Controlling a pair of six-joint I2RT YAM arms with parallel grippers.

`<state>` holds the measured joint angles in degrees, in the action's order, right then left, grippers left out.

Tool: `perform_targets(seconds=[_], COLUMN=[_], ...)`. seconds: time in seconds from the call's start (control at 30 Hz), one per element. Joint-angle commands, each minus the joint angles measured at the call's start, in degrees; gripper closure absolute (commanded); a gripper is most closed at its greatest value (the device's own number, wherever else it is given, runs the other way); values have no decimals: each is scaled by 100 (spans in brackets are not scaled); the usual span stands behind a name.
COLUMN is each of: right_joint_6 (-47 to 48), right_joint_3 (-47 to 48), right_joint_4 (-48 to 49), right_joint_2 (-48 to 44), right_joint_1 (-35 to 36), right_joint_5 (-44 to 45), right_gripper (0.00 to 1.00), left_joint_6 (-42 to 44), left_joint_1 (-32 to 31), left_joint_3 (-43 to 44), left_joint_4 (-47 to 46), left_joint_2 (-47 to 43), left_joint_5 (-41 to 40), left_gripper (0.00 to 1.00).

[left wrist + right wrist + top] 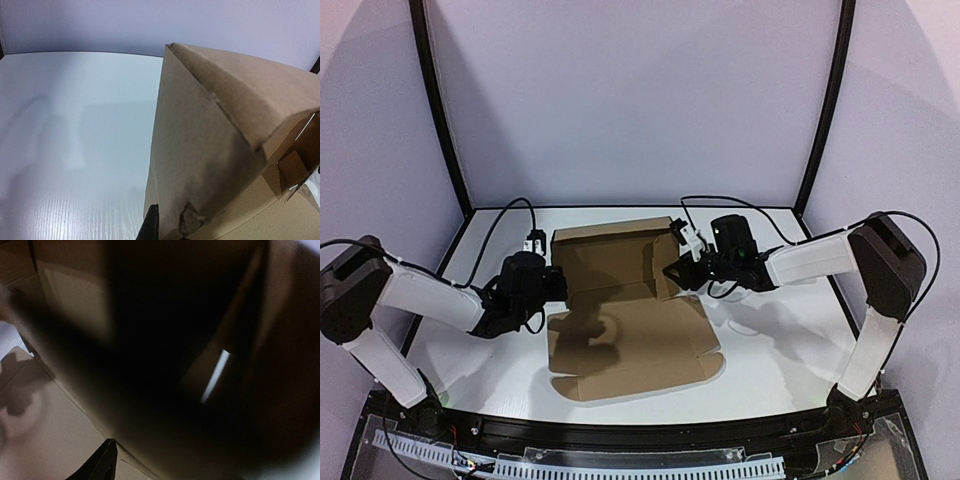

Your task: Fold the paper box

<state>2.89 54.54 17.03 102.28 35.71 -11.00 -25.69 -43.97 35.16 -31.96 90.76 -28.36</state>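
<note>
Cardboard of the paper box [65,405] presses so close to the right wrist lens that it blurs into dark brown; only a pale slit and one black finger [102,465] are clear. The left wrist view shows a plain, matte, creased wall, scuffed at its lower edge, with one finger [150,225] beside it and the other hidden. From above, the paper box [620,320] sits mid-table [780,350], rear part raised, front panel flat. The left gripper [558,285] meets its left wall and the right gripper [672,272] its right wall. Whether either gripper pinches cardboard, I cannot tell.

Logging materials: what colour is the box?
Plain brown, no print; the box shows best in the top external view.
</note>
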Motion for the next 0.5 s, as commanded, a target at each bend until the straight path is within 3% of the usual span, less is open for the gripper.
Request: perform_targets(seconds=[0.0,0.13,0.47], right_joint_6=[283,322,191], right_joint_3=[-340,-719,-1267], right_joint_4=[698,1402,3736], right_joint_2=[97,85,696], right_joint_1=[212,354,680], right_joint_5=[553,1362,2764], right_gripper=[48,53,52], left_joint_6=[371,618,1166], left_joint_1=[-67,-134,-370], left_joint_3=[-311,-572,-829], left_joint_4=[-1340,-1928,-2638], left_joint_2=[306,554,1134], left_joint_5=[532,473,500], left_gripper=[99,99,99])
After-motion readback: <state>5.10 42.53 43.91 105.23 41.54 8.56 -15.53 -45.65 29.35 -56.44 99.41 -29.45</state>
